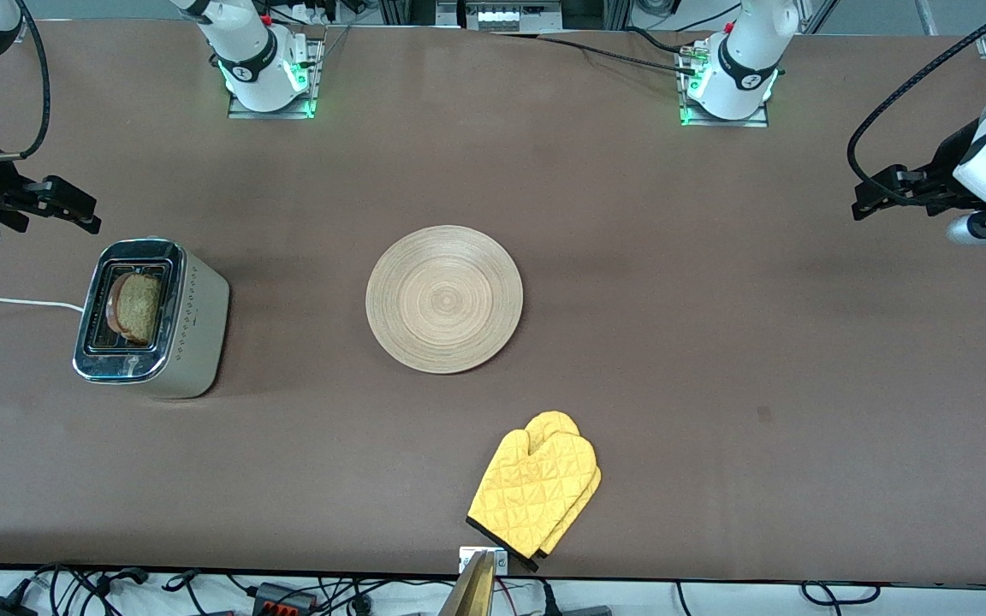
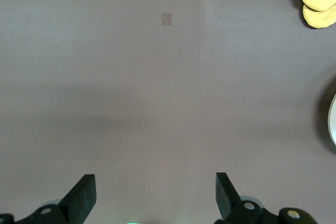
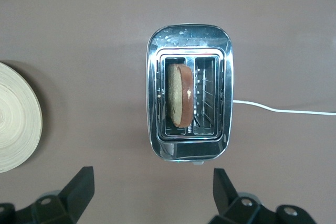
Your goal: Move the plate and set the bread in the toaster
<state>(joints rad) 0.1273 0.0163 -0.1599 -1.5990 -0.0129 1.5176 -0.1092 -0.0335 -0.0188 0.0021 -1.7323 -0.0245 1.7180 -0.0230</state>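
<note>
Bread in toaster, both grippers spread and empty.
The bread (image 1: pixel 135 307) stood in one slot of the toaster (image 1: pixel 151 318) at the right arm's end; the plate (image 1: pixel 444 299) lay mid-table, a yellow mitt (image 1: pixel 536 490) nearer the camera. The right gripper (image 3: pixel 152 195) hung above the toaster; the left gripper (image 2: pixel 156 195) over bare table (image 2: pixel 157 87).

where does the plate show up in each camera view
Front view: the plate lies whole at mid-table, nothing on it, between the toaster and the left arm's end.
Left wrist view: only a sliver of its rim at the picture's edge.
Right wrist view: about half of it at the edge, beside the toaster.
Shared landmark: the yellow oven mitt shows in the front and left wrist views.
</note>
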